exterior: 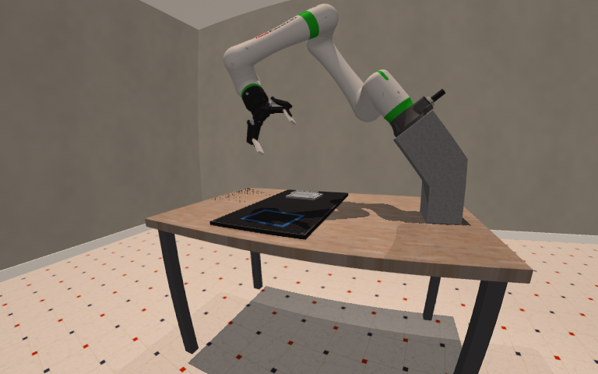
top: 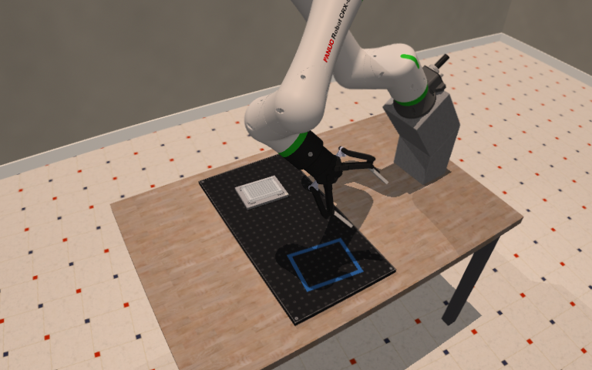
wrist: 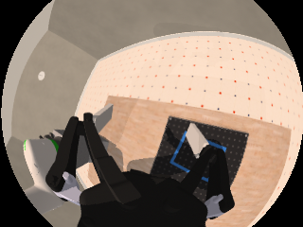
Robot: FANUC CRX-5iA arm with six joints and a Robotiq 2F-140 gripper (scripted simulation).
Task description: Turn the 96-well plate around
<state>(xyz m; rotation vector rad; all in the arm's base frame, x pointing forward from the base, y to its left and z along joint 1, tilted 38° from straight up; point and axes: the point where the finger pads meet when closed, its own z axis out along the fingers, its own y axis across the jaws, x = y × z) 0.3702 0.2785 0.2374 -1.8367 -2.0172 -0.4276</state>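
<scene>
Gripper (exterior: 273,127) hangs high above the worktop (exterior: 423,246), fingers spread as wide as they go, nothing between them. From the side, both white fingertips slant down and to the right, so the tool is tilted over, not facing straight down. The well plate (top: 261,191) lies flat in its nest at the far end of the black deck (top: 261,243), well apart from the gripper both in height and across the deck. In the overhead view the plate is to the left of the gripper (top: 349,192), toward the deck's far-left corner; the blue taped outline (top: 324,264) sits at the opposite, near end of the deck, with nothing on it. The plate's long axis runs across the deck's width, roughly crosswise to the deck's own long side. Which corner is cut off I cannot make out; too small. The wrist view shows the blue outline (wrist: 178,151) between the finger links, not the plate, so the tool looks aimed at the wrong end of the deck for a pick. My reading: the next move calls for levelling the wrist so the fingers point down, shifting over toward the plate, lining the fingers to span its short sides or long sides squarely, then a long descent.
</scene>
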